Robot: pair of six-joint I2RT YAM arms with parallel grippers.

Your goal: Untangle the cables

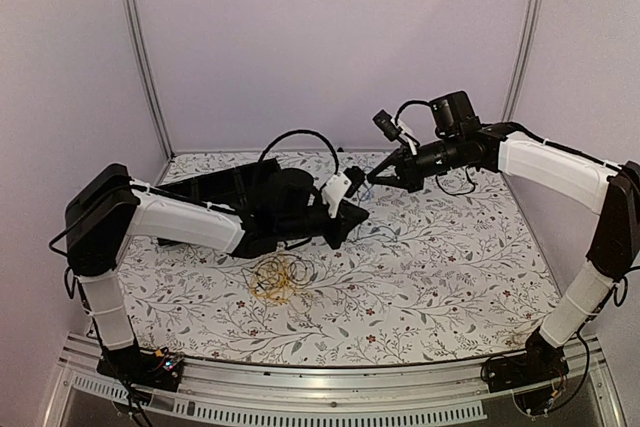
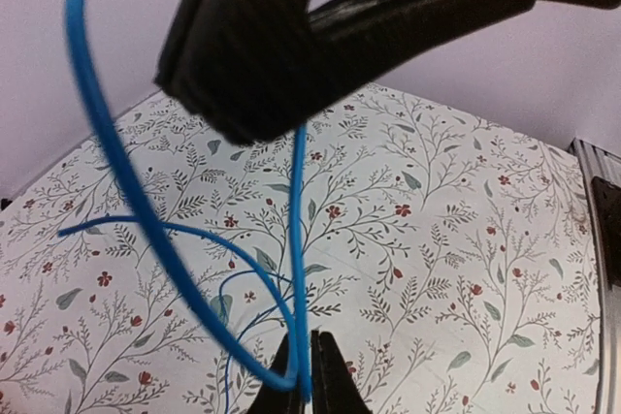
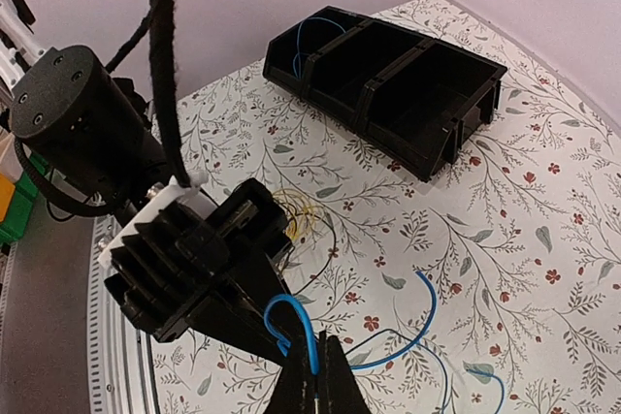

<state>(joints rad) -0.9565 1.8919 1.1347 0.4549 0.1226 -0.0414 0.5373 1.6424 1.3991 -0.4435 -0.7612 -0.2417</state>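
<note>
pinching one blue cable (image 2: pixel 126 172) from two sides, the left gripper (image 2: pixel 307 380) and the right gripper (image 3: pixel 315 380) meet close together above the middle of the flowered table (image 1: pixel 450 277). in the left wrist view we see the left fingers at the bottom edge, closed on the blue cable. from there it sweeps in a wide loop to the upper left and also runs straight up behind the other arm's dark tip. in the right wrist view the right fingers, bottom centre, are pressed together on a short blue arch, and more of the cable trails over the table at lower right. the yellow cable (image 1: pixel 280 279) lies coiled on the table below the left arm in the top view, with a thin dark cable (image 1: pixel 302 269) looped at it. a black bin (image 3: pixel 427 94) sits at the upper centre of the right wrist view, with another blue wire (image 3: pixel 312 31) in its left end compartment.
</note>
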